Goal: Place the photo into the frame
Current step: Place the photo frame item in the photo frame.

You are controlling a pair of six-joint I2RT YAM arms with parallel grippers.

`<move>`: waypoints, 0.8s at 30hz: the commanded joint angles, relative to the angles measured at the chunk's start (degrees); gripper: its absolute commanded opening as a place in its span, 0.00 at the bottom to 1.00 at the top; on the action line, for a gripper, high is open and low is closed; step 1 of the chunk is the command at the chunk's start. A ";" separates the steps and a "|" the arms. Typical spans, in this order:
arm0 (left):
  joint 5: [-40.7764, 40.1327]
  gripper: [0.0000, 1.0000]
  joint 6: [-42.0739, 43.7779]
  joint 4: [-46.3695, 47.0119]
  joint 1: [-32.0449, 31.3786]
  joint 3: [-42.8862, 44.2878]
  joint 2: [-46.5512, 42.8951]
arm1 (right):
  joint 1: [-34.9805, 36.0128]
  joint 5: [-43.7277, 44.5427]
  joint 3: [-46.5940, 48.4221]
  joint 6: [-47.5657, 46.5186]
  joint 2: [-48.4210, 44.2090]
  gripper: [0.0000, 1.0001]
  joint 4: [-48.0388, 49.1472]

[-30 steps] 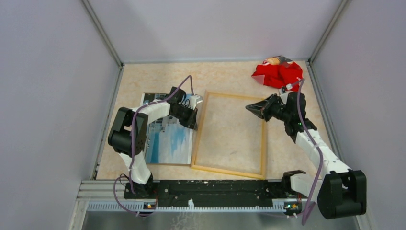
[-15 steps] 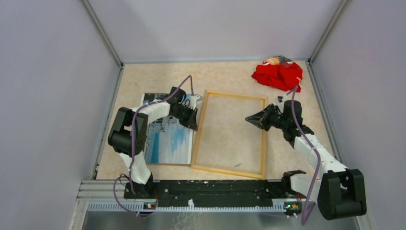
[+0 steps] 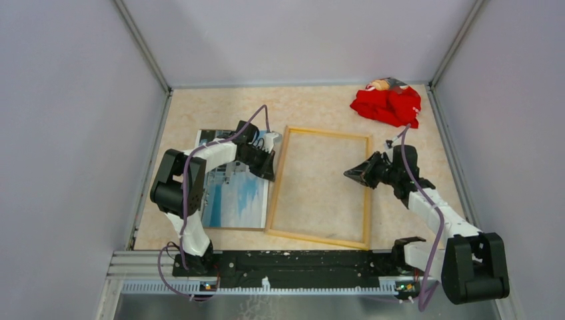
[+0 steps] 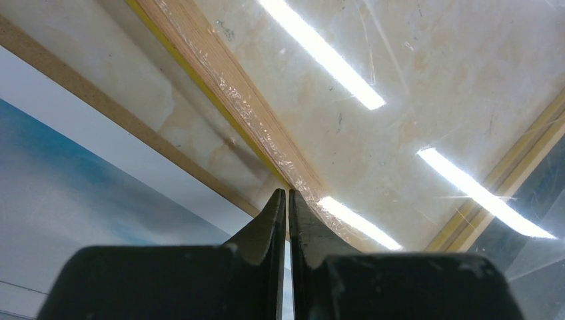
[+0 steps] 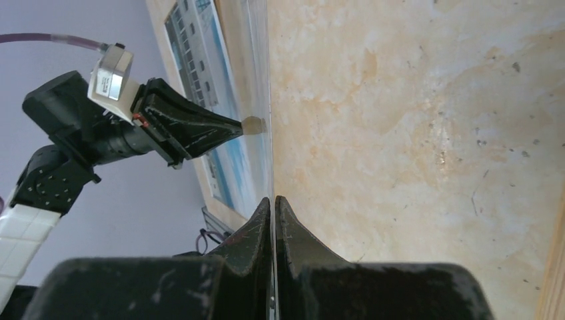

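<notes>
Holding the clear sheet by its edge at the frame's left rail in my left gripper's (image 4: 288,200) thin pinch, I'd lift slowly and keep it level. The photo (image 3: 236,197) lies face up just left of it. My right gripper (image 3: 351,175), shut on the sheet's edge, hovers just inside the right rail, with the red cloth (image 3: 386,103) well apart.

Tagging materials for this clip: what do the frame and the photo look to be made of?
The frame: pale, matte rails, likely wood, under a clear glossy pane mirroring light strips, glass or plastic. The photo: thin flat print, probably paper, white-bordered.
</notes>
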 commanded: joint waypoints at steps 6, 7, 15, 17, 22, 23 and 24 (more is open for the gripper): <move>1.50 0.10 0.81 0.89 -0.35 1.44 -1.51 | -0.51 5.53 3.49 -7.90 1.01 0.00 -3.20; 1.58 0.10 0.81 0.89 -0.36 1.44 -1.53 | -0.54 5.94 3.50 -8.09 1.00 0.00 -3.24; 1.74 0.10 0.80 0.63 -0.35 2.04 -1.34 | -0.96 8.04 4.35 -10.69 2.14 0.00 -4.37; 1.75 0.10 0.81 0.67 -0.34 2.13 -1.22 | -1.15 8.24 4.53 -11.20 2.58 0.00 -4.36; 1.82 0.11 0.86 0.47 -0.35 2.45 -1.04 | -1.22 7.97 4.97 -11.77 3.84 0.00 -3.45; 1.83 0.11 0.79 0.53 -0.29 2.49 -0.94 | -1.25 7.84 5.03 -11.82 4.15 0.00 -3.17; 1.82 0.11 0.73 0.47 -0.33 2.49 -0.87 | -1.17 7.70 5.14 -11.92 4.42 0.00 -2.82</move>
